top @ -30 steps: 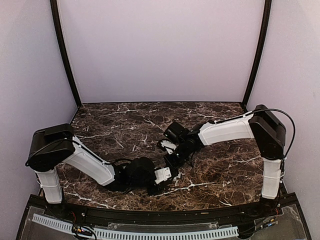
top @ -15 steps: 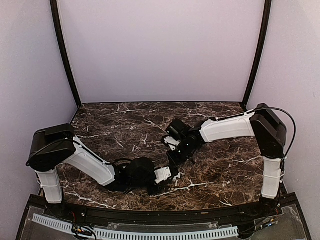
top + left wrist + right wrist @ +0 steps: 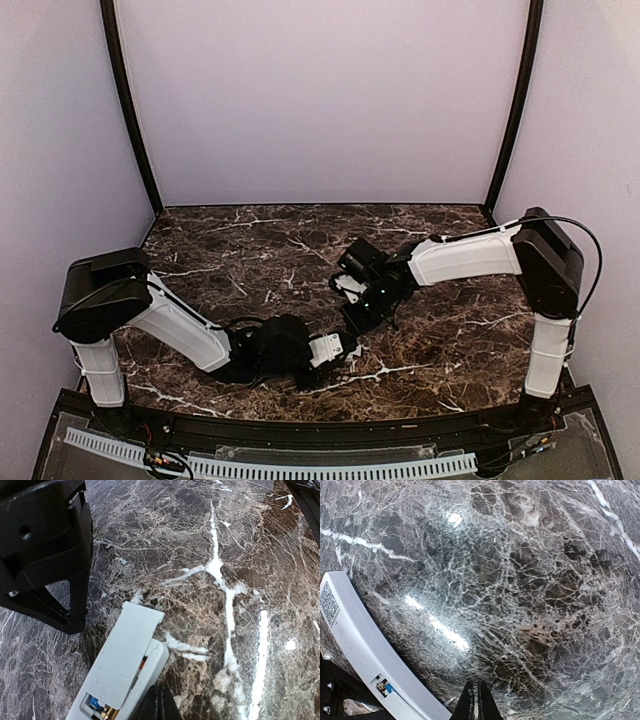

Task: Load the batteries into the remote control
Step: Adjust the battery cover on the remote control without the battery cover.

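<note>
Left gripper (image 3: 157, 706): fingers clenched tip to tip, nothing between them, tips low over the table (image 3: 240, 555) just beside the long edge of the remote (image 3: 156, 662). Right gripper (image 3: 478, 700): likewise closed and empty, hanging over bare marble with the remote off to its left. The remote lies back-up on the table near the front centre, between the two grippers. Its cover (image 3: 122, 655) sits on the back but is slid partway off, so the compartment end is exposed and a blue battery (image 3: 93, 702) with a brass-coloured contact shows inside. I cannot tell whether a second cell is seated. Handling estimate: the remote is a light, rigid plastic shell with smooth faces, so it is likely to skate on the polished marble if pushed from one side. The best hold is across its narrow width on the long edges, mid-body and clear of the cover, with the other arm bracing it. The cover is thin and would probably flex or pop if pinched hard; sliding it along its rails suits it better. Versus a second ago: the right arm has drawn back toward its own side and its gripper now sits a little farther from the remote; the left arm and the remote are unchanged.
</note>
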Action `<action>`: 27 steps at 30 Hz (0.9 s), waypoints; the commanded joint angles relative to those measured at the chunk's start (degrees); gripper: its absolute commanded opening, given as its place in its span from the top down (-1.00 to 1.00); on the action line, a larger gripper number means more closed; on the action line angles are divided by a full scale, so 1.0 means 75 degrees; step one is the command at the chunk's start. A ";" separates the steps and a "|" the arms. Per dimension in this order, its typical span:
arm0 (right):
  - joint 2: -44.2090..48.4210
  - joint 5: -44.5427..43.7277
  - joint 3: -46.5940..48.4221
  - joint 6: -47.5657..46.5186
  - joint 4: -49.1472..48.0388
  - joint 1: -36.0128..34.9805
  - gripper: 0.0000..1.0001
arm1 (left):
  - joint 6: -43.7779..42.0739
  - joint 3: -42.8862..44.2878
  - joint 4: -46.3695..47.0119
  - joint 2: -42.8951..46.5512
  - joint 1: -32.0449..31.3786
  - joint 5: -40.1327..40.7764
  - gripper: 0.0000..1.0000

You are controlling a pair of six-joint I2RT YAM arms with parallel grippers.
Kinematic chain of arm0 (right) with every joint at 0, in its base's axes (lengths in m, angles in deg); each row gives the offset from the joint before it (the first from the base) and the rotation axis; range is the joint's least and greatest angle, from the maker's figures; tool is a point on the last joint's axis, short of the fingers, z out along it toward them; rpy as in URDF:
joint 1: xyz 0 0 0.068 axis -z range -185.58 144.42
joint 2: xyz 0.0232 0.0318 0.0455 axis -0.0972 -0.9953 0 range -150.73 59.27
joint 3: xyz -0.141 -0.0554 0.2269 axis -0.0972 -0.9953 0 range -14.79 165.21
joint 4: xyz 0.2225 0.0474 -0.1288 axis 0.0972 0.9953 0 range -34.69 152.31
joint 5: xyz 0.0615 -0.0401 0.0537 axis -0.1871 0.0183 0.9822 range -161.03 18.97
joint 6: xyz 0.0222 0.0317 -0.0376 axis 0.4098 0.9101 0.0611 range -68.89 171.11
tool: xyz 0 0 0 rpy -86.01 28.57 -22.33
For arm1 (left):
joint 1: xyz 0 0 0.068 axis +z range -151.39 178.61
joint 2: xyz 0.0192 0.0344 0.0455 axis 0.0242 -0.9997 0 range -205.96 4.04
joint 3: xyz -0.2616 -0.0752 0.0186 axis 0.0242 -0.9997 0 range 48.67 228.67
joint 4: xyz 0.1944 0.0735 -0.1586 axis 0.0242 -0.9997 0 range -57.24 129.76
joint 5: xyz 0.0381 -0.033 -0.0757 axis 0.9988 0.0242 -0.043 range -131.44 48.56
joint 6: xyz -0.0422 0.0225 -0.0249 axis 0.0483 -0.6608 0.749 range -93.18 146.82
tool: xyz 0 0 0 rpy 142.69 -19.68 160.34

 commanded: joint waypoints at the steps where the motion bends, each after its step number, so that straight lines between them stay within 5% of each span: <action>1: 0.0126 0.0151 -0.0072 0.0067 0.0007 -0.0055 0.94 | 0.0092 -0.0024 -0.0315 -0.0209 0.0004 0.0100 1.00; 27: 0.0121 0.0759 -0.0206 0.0249 -0.0070 -0.0170 0.97 | 0.0088 -0.0103 -0.0202 -0.0200 0.0004 0.0183 1.00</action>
